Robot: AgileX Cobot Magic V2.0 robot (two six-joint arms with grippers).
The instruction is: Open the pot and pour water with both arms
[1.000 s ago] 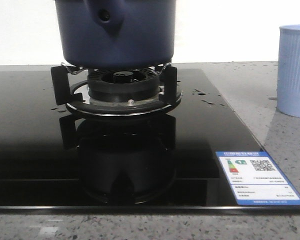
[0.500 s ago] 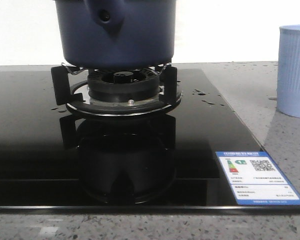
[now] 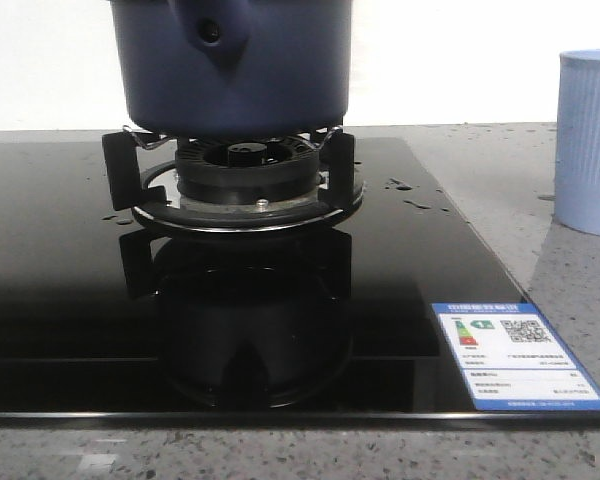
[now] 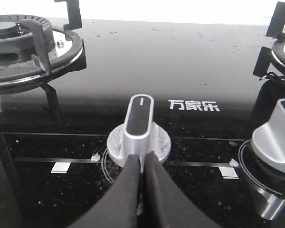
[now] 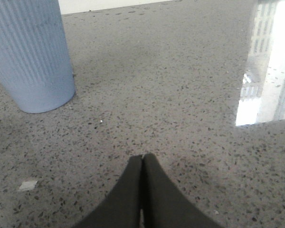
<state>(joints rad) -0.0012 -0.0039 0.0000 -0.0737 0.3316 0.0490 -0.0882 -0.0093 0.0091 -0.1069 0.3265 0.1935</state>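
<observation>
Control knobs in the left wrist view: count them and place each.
2. One silver knob sits on the black glass just ahead of the shut left gripper; a second knob is cut off at the frame edge. More may lie outside the view.

Items by count. One pot [image 3: 235,70], dark navy, seated on one burner [image 3: 242,170]. A second burner [image 4: 23,38] appears in the left wrist view, with part of a further pan support [image 4: 282,45] at the opposite edge. Two silver control knobs [image 4: 138,130] [image 4: 278,140]. One black glass cooktop [image 3: 60,260]. One pale blue ribbed cup [image 3: 590,140]. One energy label [image 3: 515,358]. Two grippers [image 4: 142,164] [image 5: 142,164].
</observation>
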